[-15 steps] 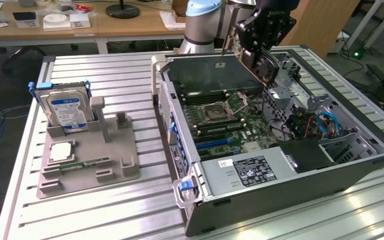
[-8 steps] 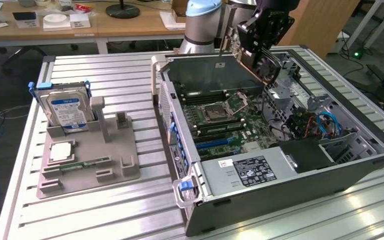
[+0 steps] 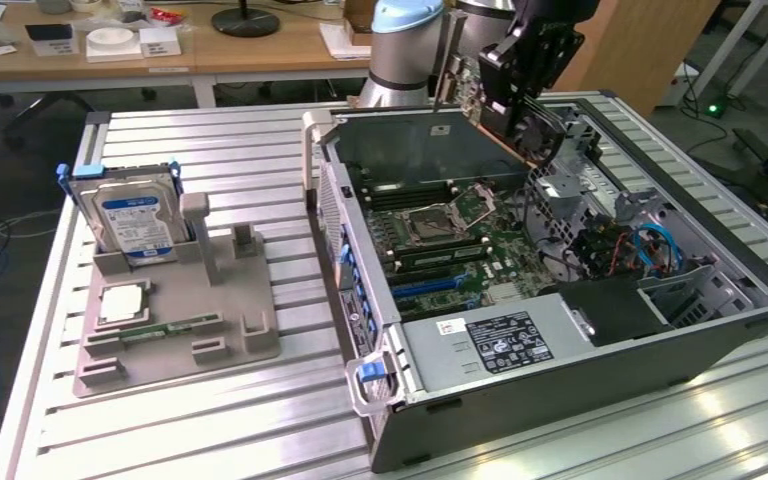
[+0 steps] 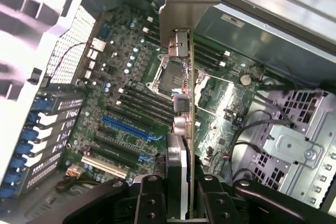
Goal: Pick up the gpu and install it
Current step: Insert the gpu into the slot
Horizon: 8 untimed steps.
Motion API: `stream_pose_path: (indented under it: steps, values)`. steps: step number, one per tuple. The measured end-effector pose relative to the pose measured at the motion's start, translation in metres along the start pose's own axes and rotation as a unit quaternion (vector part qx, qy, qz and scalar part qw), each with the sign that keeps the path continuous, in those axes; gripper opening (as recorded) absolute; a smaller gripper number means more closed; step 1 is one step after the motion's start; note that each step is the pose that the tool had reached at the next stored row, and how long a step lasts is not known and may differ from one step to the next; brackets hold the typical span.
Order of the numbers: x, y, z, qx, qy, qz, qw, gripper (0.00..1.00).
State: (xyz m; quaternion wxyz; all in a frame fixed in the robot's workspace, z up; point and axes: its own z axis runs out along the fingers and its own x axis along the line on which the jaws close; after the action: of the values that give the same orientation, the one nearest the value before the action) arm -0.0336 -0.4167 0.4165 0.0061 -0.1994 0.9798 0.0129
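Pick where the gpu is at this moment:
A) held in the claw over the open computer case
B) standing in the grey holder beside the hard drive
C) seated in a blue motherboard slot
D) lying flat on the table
A: the gpu is clamped edge-on in the claw over the open computer case, and the blue slot beneath it is bare.

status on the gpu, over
jaws shut on gpu. card hangs edge-on above the motherboard in the open case, not yet seated. blue slot bare, no obstruction seen.
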Motion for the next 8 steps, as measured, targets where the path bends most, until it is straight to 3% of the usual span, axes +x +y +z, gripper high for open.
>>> stream_pose_path:
  steps: [8]
  values:
    - [0.0000,0.0000,0.0001,-0.0008,0.0011,-0.049,0.9988,0.28]
